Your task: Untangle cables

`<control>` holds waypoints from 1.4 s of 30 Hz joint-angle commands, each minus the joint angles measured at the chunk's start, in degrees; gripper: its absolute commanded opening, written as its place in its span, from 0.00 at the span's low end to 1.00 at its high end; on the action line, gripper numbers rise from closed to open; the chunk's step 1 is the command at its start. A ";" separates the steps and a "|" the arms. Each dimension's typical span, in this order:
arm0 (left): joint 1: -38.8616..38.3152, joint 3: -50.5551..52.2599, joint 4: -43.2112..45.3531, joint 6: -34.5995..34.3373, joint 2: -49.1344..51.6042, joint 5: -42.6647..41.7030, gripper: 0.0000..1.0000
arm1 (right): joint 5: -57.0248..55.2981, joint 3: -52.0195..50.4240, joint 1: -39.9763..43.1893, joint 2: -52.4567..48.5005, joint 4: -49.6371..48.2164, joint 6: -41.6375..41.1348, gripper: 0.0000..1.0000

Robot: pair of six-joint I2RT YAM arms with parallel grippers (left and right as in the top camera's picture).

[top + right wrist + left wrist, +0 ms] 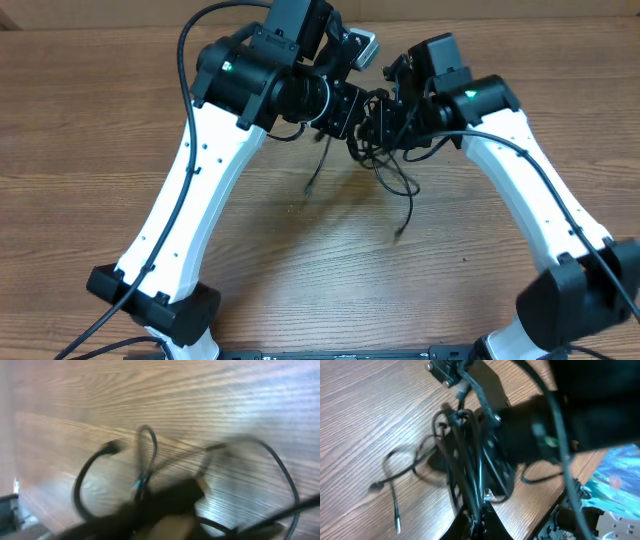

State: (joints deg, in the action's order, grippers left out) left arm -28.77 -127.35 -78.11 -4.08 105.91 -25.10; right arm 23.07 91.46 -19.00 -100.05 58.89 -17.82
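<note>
The cables are thin black cords bunched between my two grippers above the table's far middle, with loose strands trailing toward the near side. My left gripper is shut on several taut strands, seen at the bottom of the left wrist view. From there the cables run up to my right gripper. Two plug ends hang above the wood to the left. The right wrist view is blurred: my right gripper sits among cable loops, and I cannot see how its jaws stand.
The wooden table carries nothing else. Both white arms lean in from the near corners and nearly touch at the far middle. Beyond the table edge in the left wrist view there is blue clutter.
</note>
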 commanded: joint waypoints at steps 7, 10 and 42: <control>6.56 -2.34 -6.75 1.53 -7.80 19.74 0.04 | -27.06 1.11 1.90 -1.99 7.78 -10.93 0.06; 10.36 -2.34 -7.61 1.53 -7.85 21.14 0.04 | -28.17 1.11 3.26 -1.99 9.29 -10.93 0.08; 16.59 -1.14 -11.34 4.46 -0.83 2.29 0.70 | 31.36 1.27 1.97 -1.40 -2.40 17.90 0.04</control>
State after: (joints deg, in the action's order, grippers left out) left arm -12.01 -128.95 -88.82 -1.48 101.03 -16.82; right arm 43.99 91.55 -16.91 -102.30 59.16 -0.60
